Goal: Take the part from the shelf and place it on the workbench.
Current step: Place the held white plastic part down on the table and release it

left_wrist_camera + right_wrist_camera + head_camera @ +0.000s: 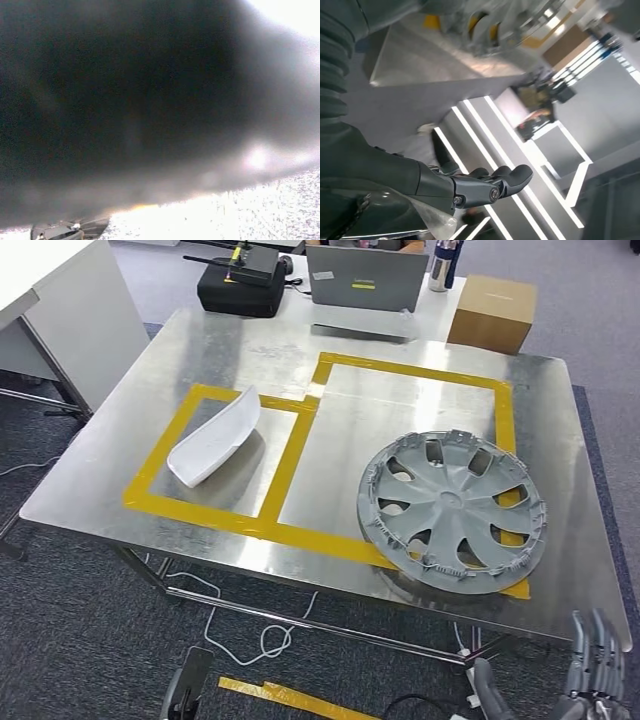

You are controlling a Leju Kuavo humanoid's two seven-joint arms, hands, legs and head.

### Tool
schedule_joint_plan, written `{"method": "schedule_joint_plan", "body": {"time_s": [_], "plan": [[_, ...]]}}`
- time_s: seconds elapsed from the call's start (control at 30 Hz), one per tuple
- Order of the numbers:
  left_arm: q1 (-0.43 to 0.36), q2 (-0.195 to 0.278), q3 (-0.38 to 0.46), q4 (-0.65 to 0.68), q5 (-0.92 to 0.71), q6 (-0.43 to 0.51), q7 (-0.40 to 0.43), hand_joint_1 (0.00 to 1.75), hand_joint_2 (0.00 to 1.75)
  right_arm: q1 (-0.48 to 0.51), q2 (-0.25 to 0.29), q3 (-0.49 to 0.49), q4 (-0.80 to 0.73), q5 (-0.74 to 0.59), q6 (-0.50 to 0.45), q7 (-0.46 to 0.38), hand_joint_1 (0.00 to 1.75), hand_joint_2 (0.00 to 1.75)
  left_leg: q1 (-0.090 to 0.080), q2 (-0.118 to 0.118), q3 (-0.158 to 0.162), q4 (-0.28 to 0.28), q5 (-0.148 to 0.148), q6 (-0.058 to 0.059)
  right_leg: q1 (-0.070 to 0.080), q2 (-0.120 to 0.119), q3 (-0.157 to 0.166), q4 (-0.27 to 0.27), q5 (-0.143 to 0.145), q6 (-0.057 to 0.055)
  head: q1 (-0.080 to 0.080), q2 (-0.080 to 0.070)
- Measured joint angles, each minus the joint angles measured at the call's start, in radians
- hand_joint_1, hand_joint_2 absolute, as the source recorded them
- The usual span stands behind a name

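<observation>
A grey wheel cover [453, 508] lies flat on the steel workbench [226, 350], at its front right, over the yellow tape outline [290, 475]. In the left taped box rests a white curved part [215, 436]. My right hand [596, 665] hangs below and in front of the bench's front right corner, fingers stretched out and apart, holding nothing. The right wrist view shows the same hand [486, 186] with straight fingers and the bench's top beyond. A dark shape low at the left, which I take for my left hand [186, 685], hangs near the floor; its fingers are unclear.
Behind the bench stand a laptop [366, 280], a black case [241, 285] and a cardboard box [492, 312]. A white table [68, 310] stands at the left. Cables [264, 640] and a yellow tape strip [294, 698] lie on the carpet under the front edge.
</observation>
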Motion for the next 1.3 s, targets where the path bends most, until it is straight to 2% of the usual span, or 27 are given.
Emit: {"method": "schedule_joint_plan", "body": {"time_s": [0.1,0.2,0.3,0.4,0.53,0.6,0.67,0.77,0.83,0.9,1.0,1.03,1.2,1.3], "plan": [[0.004,0.000,0.010,0.000,-0.001,0.003,-0.003,0.00,0.00,-0.020,0.019,-0.076,-0.020,-0.026,0.000,0.111,0.00,1.75,-0.001,0.000,0.001,0.000,0.000,0.000,-0.001,0.000,0.000,0.000,0.001,0.001,0.000,0.000],[0.009,-0.001,0.019,0.000,-0.003,0.006,-0.008,0.00,0.00,-0.042,0.029,-0.143,-0.025,-0.087,0.000,0.153,0.00,1.75,-0.001,0.000,0.001,0.000,0.000,0.000,-0.001,0.000,0.000,0.000,0.001,0.001,0.000,0.000],[0.014,-0.002,0.027,0.000,-0.007,0.007,-0.014,0.00,0.00,-0.082,0.035,-0.242,0.009,-0.234,0.000,0.161,0.00,1.75,-0.001,0.000,0.001,0.000,0.000,0.000,-0.001,0.000,0.000,0.000,0.001,0.001,0.000,0.000],[0.019,-0.004,0.040,0.000,-0.011,0.007,-0.019,0.00,0.00,-0.136,0.038,-0.364,0.116,-0.385,0.000,0.145,0.00,1.75,-0.001,0.000,0.001,0.000,0.000,0.000,-0.001,0.000,0.000,0.000,0.000,0.001,0.000,0.000],[0.024,-0.006,0.050,0.000,-0.016,0.007,-0.023,0.00,0.00,-0.192,0.043,-0.500,0.252,-0.467,0.000,0.118,0.00,1.75,-0.001,0.000,0.001,0.000,-0.001,0.001,-0.001,0.000,0.001,0.000,0.000,0.002,0.000,0.000],[0.026,-0.006,0.053,0.000,-0.018,0.007,-0.023,0.00,0.00,-0.242,0.044,-0.568,0.344,-0.516,0.000,0.063,0.00,1.75,0.000,0.002,0.002,0.000,-0.001,0.001,0.000,0.002,0.000,0.000,0.000,0.001,0.000,0.000],[0.028,-0.008,0.056,0.000,-0.023,0.006,-0.023,0.00,0.00,-0.335,0.044,-0.683,0.502,-0.546,0.000,-0.083,0.00,1.75,0.000,0.003,0.002,0.000,-0.001,0.001,0.000,0.004,0.000,0.000,0.000,0.001,0.000,0.000],[0.029,-0.010,0.066,0.000,-0.033,0.003,-0.023,0.00,0.00,-0.517,0.047,-0.953,0.804,-0.519,0.000,-0.382,0.00,1.75,-0.001,0.005,0.004,0.000,-0.001,0.002,-0.001,0.006,-0.002,0.000,0.000,0.003,-0.002,0.000],[0.029,-0.012,0.069,0.000,-0.037,0.002,-0.023,0.00,0.00,-0.566,0.053,-1.143,0.923,-0.532,0.000,-0.450,0.00,1.75,-0.002,-0.004,0.006,0.000,-0.002,0.004,-0.002,-0.005,0.003,0.000,-0.006,0.004,-0.003,0.000],[0.036,-0.011,0.072,0.000,-0.042,0.001,-0.022,0.00,0.00,-0.591,0.061,-1.284,1.022,-0.547,0.000,-0.398,0.00,1.75,-0.001,-0.010,0.008,0.000,-0.003,0.004,0.000,-0.011,0.010,0.000,-0.007,0.001,-0.002,0.000],[0.036,-0.012,0.077,0.000,-0.053,-0.002,-0.019,0.00,0.00,-0.648,0.065,-1.379,1.175,-0.546,0.000,-0.228,0.00,1.75,0.000,-0.001,0.010,0.000,-0.005,0.002,0.001,-0.001,0.010,0.001,-0.006,-0.001,-0.003,0.000],[0.034,-0.013,0.078,0.000,-0.056,-0.003,-0.019,0.00,0.00,-0.659,0.065,-1.403,1.207,-0.544,0.000,-0.196,0.00,1.75,0.000,0.000,0.011,0.000,-0.005,0.002,0.000,-0.001,0.010,0.001,-0.006,-0.001,-0.003,0.000],[0.034,-0.014,0.083,0.000,-0.060,-0.003,-0.017,0.00,0.00,-0.690,0.068,-1.477,1.317,-0.531,0.000,-0.130,0.00,1.75,0.001,0.000,0.012,0.000,-0.006,0.001,0.002,0.000,0.011,0.001,-0.007,-0.001,-0.003,0.000],[0.033,-0.015,0.088,0.000,-0.069,-0.007,-0.015,0.00,0.00,-0.720,0.070,-1.500,1.417,-0.530,0.001,-0.071,0.00,0.44,0.002,0.000,0.012,0.000,-0.006,0.001,0.002,0.000,0.011,0.001,-0.007,-0.001,-0.002,0.000]]}}
